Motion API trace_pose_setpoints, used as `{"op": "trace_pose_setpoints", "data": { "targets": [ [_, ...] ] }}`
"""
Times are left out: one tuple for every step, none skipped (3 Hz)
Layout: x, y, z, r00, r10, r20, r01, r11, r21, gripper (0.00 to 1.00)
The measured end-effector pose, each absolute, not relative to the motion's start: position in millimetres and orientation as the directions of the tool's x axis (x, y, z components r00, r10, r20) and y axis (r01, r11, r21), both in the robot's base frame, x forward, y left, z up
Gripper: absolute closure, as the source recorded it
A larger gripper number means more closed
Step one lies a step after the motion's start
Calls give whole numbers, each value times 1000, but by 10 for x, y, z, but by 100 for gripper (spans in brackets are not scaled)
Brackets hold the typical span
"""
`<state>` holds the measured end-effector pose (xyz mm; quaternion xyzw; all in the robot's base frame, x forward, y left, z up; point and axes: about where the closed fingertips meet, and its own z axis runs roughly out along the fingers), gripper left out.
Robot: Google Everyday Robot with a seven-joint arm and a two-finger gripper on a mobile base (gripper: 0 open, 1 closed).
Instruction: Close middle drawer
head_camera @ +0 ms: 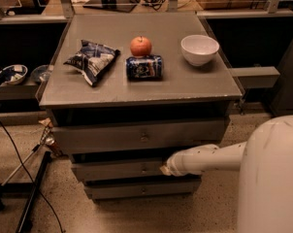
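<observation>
The middle drawer (pixel 117 170) is the slim grey front with a small round knob (pixel 144 169), under the taller top drawer (pixel 137 137) of the grey cabinet. It stands out only slightly past the lowest drawer (pixel 141 190). My gripper (pixel 164 169) is at the end of the white arm (pixel 209 158), which reaches in from the right. The gripper is against the middle drawer's front, just right of the knob.
On the cabinet top (pixel 195 81) lie a chip bag (pixel 92 59), an apple (pixel 140 46), a blue can on its side (pixel 144 67) and a white bowl (pixel 199 49). A black stand and cables (pixel 25 188) are on the floor at left. A shelf with bowls (pixel 13 74) is at far left.
</observation>
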<state>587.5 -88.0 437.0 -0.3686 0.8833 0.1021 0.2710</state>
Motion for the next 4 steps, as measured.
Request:
{"op": "trace_pose_setpoints", "data": {
  "targets": [
    [5875, -880, 4370, -581, -596, -554, -707, 707, -19, 100],
    [5855, -895, 4370, -582, -596, -554, -706, 708, -19, 100],
    [5527, -1082, 4424, -648, -556, -520, -663, 748, 28, 100],
    [5223, -1215, 4527, -691, -535, -487, -635, 770, 55, 100]
  ]
}}
